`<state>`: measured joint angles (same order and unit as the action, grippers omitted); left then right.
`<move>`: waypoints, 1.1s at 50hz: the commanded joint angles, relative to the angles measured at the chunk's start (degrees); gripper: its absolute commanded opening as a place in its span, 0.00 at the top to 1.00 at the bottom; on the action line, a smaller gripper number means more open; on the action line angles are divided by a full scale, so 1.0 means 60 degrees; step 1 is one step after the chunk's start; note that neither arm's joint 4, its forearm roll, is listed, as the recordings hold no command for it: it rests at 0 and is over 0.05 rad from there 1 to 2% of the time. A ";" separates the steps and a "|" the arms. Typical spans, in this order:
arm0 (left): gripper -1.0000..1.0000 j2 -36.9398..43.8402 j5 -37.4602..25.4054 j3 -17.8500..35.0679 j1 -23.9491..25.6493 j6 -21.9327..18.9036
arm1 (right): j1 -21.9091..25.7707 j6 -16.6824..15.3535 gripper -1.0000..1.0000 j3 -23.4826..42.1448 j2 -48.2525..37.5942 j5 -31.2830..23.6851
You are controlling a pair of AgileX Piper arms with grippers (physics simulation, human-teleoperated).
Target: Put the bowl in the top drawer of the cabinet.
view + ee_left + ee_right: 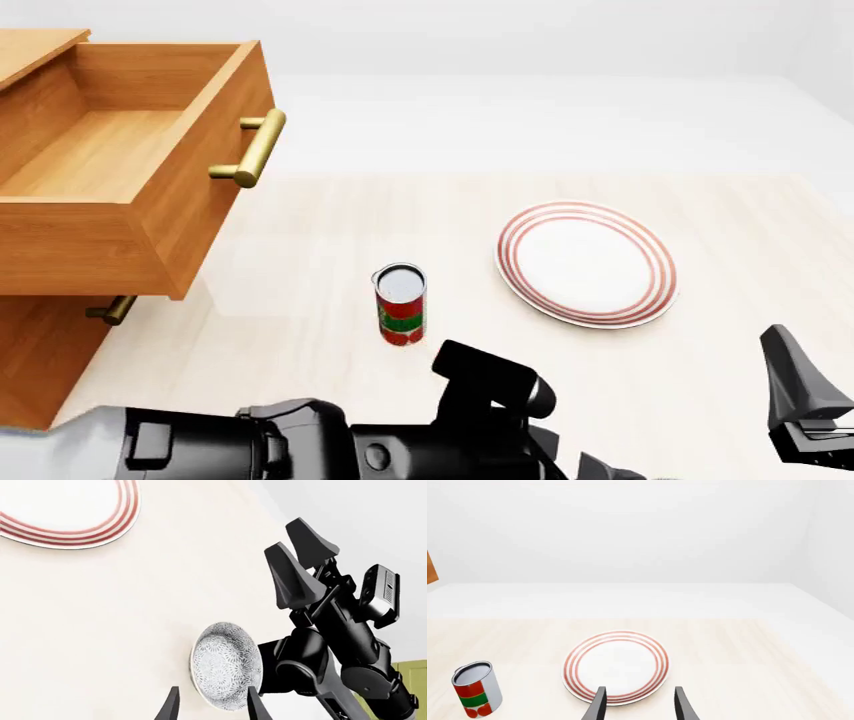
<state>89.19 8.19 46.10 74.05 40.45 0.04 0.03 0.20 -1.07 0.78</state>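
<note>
The bowl (227,666) sits right in front of the left gripper (211,705), whose two dark fingertips stand apart with nothing between them; the rim lies just beyond the tips, so a short reach should bring a finger over it. Being round, the bowl offers no long axis, and any part of the rim will serve. The front view shows only a sliver of its rim, at the bottom edge, just right of the left arm.

The right gripper (638,705) is likewise spread and empty, aimed at the plate (616,666), so the left arm looks nearer the bowl. The bowl is deep and white with a fine grey floral print.

Farther out stands a red and green can (400,305), mid-table. At the far left corner the cabinet (40,355) holds the top drawer (127,160) pulled open, orange-brown wood with a brass bar handle (254,148).
</note>
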 commanded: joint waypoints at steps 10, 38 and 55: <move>0.00 0.0433 0.0021 -0.0069 -0.0093 0.0299 | 0.0000 -0.0006 0.00 -0.0004 0.0044 -0.0037; 0.00 0.0983 0.0198 0.0173 0.0304 0.0498 | 0.0002 -0.0004 0.00 -0.0004 0.0042 -0.0036; 0.00 0.1137 0.0435 0.0076 0.0238 0.0745 | -0.0002 -0.0002 0.00 -0.0004 0.0047 -0.0038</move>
<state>95.41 11.29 47.37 77.30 43.37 0.04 0.03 0.20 -1.07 0.78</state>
